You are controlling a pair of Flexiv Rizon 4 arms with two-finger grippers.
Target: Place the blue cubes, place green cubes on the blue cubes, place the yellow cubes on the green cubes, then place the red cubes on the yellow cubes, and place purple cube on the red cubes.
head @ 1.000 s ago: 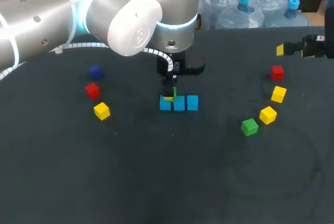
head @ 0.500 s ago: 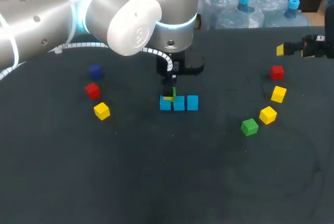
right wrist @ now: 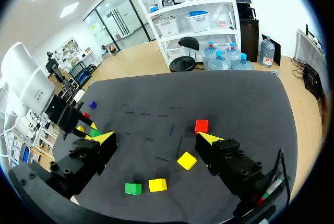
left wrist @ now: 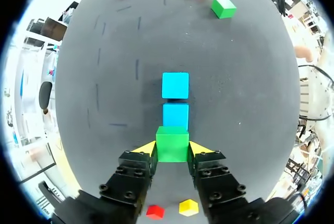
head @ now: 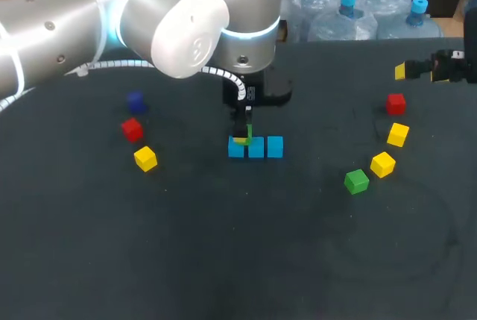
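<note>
Table (head: 223,260): left jaws grip green cube (left wrist: 172,143) over blue cubes (head: 256,148); right jaws wide, empty.

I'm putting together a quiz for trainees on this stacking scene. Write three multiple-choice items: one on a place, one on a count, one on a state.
1. Where is the loose green cube? A) far left B) stacked on another cube C) beside a yellow cube, on the right
2. How many yellow cubes are there? A) three B) one C) five
3. The left end effector is: A) open, empty B) shut on a green cube C) shut on nothing

Key: 1 C, it sits by the nearer right-hand yellow one; 2 A, one on the left, two on the right; 3 B, both tips press the held green cube from two sides.
</note>
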